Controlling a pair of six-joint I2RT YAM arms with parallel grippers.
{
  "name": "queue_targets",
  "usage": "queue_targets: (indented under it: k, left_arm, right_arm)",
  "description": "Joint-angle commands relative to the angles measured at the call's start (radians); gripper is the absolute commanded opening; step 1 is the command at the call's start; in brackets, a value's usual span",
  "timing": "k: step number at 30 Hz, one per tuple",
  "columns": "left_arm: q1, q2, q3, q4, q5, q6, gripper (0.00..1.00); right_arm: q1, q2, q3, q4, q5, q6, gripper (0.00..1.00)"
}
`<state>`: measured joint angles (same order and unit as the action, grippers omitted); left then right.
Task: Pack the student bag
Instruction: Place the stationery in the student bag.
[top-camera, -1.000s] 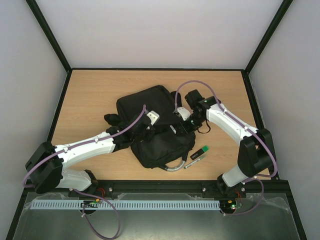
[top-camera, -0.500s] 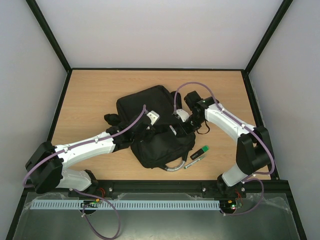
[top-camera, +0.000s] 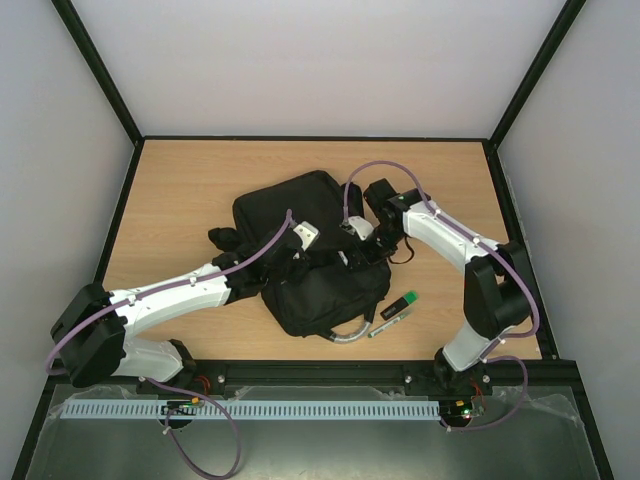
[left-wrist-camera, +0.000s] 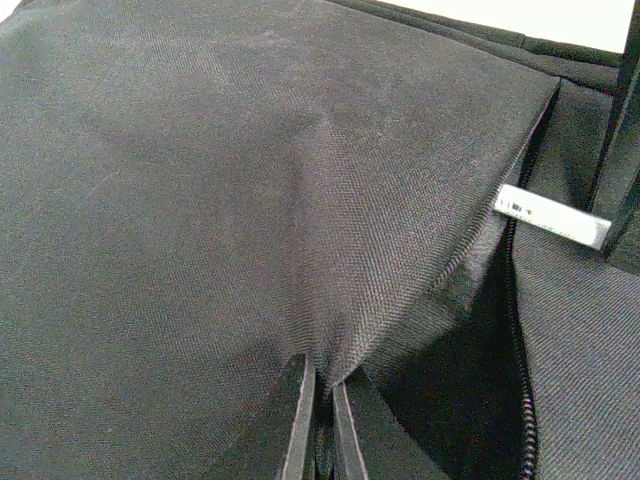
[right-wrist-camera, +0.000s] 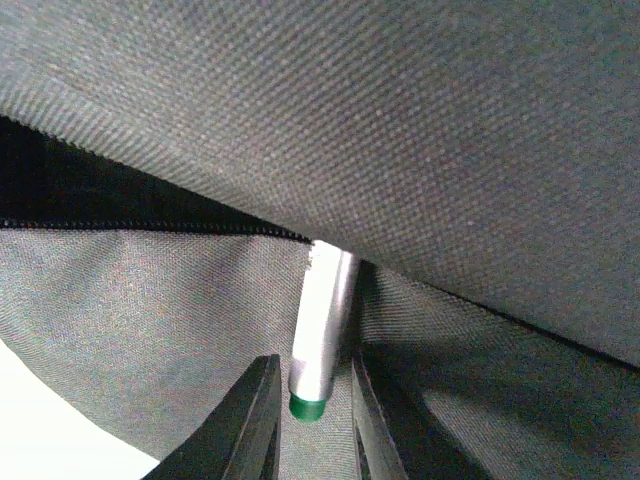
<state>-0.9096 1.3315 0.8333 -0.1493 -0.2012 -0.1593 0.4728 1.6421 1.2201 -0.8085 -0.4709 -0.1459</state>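
Observation:
The student bag (top-camera: 300, 205), a big black backpack, lies mid-table with its grey loop handle (top-camera: 350, 333) toward me. My left gripper (top-camera: 290, 264) is shut on a pinch of the bag's top fabric (left-wrist-camera: 250, 180), holding the flap up beside the open zip (left-wrist-camera: 515, 330). A silver pen with a green end (right-wrist-camera: 320, 335) pokes part way into the opening under the flap (right-wrist-camera: 450, 130); the same pen (left-wrist-camera: 552, 215) shows in the left wrist view. My right gripper (right-wrist-camera: 312, 362) stands open around the pen's green end, with a gap on each side.
A green-capped marker (top-camera: 393, 312) lies on the wooden table (top-camera: 180, 190) just right of the bag's near corner. Black straps (top-camera: 225, 240) spill out at the bag's left side. Dark frame rails edge the table.
My right arm has shifted a little left toward the bag's opening, its jaws narrowing slightly. The left gripper and the bag have stayed put.

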Motion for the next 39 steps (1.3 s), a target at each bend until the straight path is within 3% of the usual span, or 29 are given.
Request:
queue_targets:
  k: [1,12,18,24,28,32,36,39]
  left_arm:
    - [-0.011,-0.029,0.029,0.021,0.012,0.004,0.02]
    - [-0.012,-0.028,0.029,0.022,0.013,0.004,0.02]
    - [-0.012,-0.025,0.027,0.023,0.013,0.003,0.02]
    - [-0.011,-0.017,0.025,0.021,0.003,-0.001,0.02]
    - [-0.012,-0.018,0.015,0.016,0.001,-0.008,0.02]
    - [-0.012,-0.024,0.015,-0.013,0.006,-0.008,0.02]
    - [-0.016,-0.047,0.023,-0.059,0.005,0.001,0.02]
    - [-0.017,-0.082,0.023,-0.090,0.011,0.011,0.02]
  right_arm:
    - [0.003,0.021,0.025,-0.045,-0.024,0.009,0.19]
    - [0.003,0.082,0.128,-0.050,-0.078,0.049,0.03]
    - [0.003,0.110,0.150,-0.002,-0.178,0.109,0.04]
    - [0.003,0.107,0.125,0.048,-0.249,0.134,0.26]
    - [0.003,0.048,0.100,0.041,-0.214,0.109,0.39]
    - [0.003,-0.032,0.076,0.011,-0.146,0.044,0.41]
    - [0.003,-0.123,0.067,-0.003,-0.083,-0.127,0.41]
    - [0.003,-0.207,0.031,0.035,-0.045,-0.291,0.47]
